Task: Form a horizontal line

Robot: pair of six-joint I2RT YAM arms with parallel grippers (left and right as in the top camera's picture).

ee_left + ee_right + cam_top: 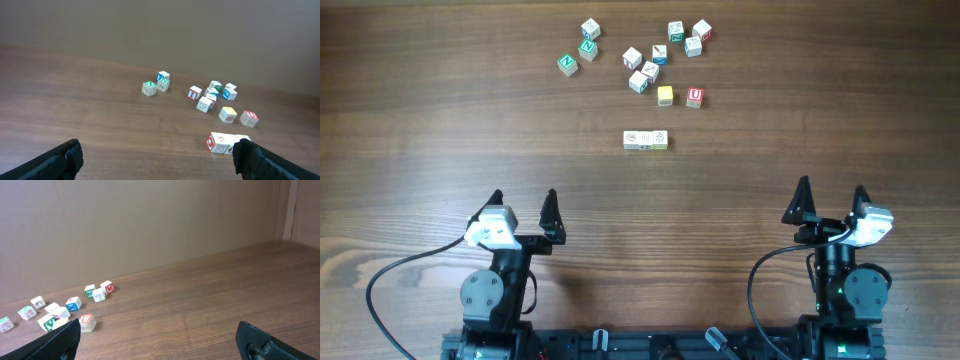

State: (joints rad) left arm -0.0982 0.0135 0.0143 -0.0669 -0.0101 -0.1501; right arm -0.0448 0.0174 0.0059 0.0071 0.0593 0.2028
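A horizontal line (646, 140) of three small pale picture cubes, touching side to side, lies mid-table; its right end cube is yellowish. It also shows in the left wrist view (222, 142), partly behind my right finger. Several loose letter cubes (650, 62) are scattered behind it. My left gripper (524, 207) is open and empty near the front left, well short of the row. My right gripper (832, 201) is open and empty near the front right. The row is out of the right wrist view.
A yellow-topped cube (665, 95) and a red-lettered cube (694, 97) sit just behind the row. Green-lettered cubes (578, 55) lie at the back left of the cluster. In the right wrist view a red-lettered cube (86, 322) lies by my left finger.
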